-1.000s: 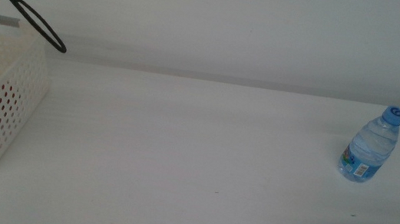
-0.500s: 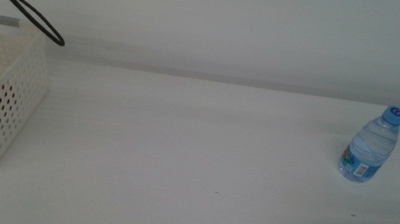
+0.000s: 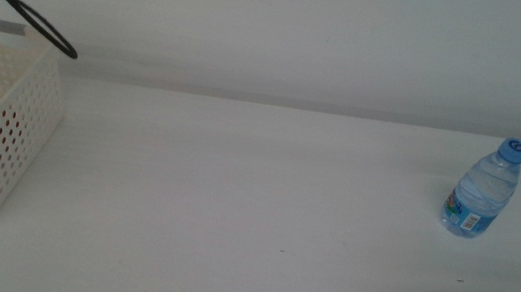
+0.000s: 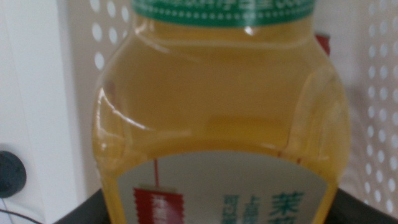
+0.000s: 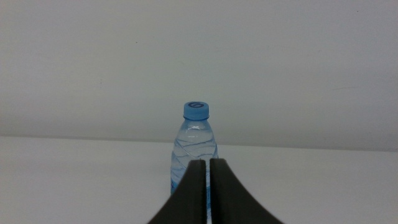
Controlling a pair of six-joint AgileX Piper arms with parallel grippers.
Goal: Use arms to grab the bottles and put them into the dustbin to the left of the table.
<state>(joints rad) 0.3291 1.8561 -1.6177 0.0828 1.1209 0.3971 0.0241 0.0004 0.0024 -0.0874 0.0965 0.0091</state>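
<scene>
Slipping further out of view at the far left, the left gripper (image 4: 217,208) is clamping the juice bottle (image 4: 217,112) over the basket (image 3: 10,133), where it could hit the rim, while the right gripper (image 5: 207,186), jaws together, is facing the water bottle (image 3: 482,190) on the right.

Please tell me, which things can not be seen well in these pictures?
- Left gripper: middle view's left edge cuts it off; only a cable and a black fingertip show.
- Yellow juice bottle: fills left wrist view, cap cropped.
- Basket contents: wall hides them, only red shows through.
- Water bottle: right gripper covers its base.

Lab-type setup: bare white table (image 3: 251,215), blank wall (image 3: 306,31)
</scene>
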